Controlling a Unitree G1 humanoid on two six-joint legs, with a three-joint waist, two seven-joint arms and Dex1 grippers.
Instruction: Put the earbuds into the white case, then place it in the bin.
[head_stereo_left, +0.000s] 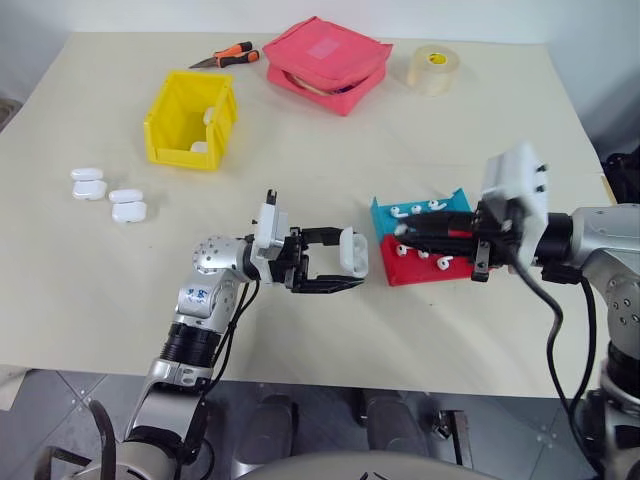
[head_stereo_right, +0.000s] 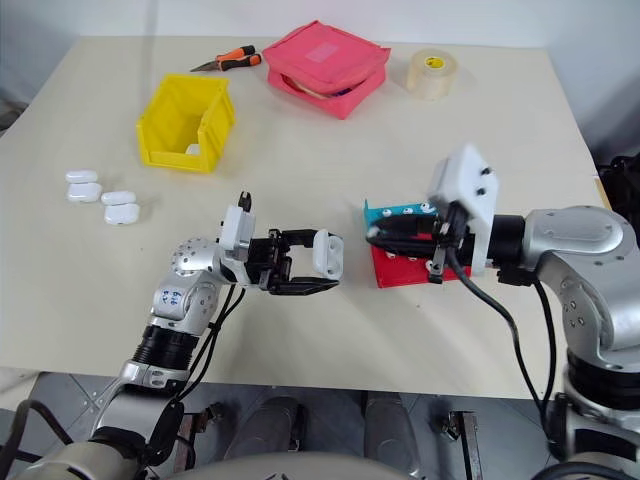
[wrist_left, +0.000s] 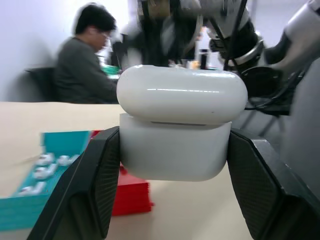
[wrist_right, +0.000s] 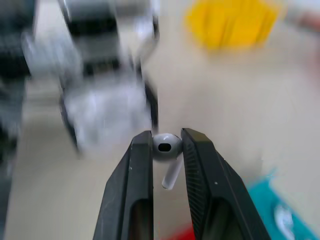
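Right wrist view shows the right claw (wrist_right: 166, 150) clenched on one of the earbuds (wrist_right: 167, 146), its glossy white bulb pinched between two flat black fingers (wrist_right: 141, 165) and its short stem hanging free below. The left claw (head_stereo_left: 335, 262) grasps the white case (wrist_left: 182, 122), a smooth rounded pebble of hard plastic held by its lower half, with the lid seam showing above the fingers; whether the lid is fully shut cannot be told.

The case is just beside the blue and red tray (head_stereo_left: 385, 262), on its side toward the bin (head_stereo_left: 190, 120), raised off the beige surface (head_stereo_left: 320, 320). The bin, a boxy bright yellow plastic tub, stands well apart from the case, on the far side of the surface. More earbuds (head_stereo_left: 412, 212) lie in the tray.

The likeliest failure is the earbud slipping: the grip is on a slick curved bulb, so any knock against the case rim could twist it loose. A lid not open enough would block insertion, and the case itself, polished and rounded, could squirt from the left claw under pressure.
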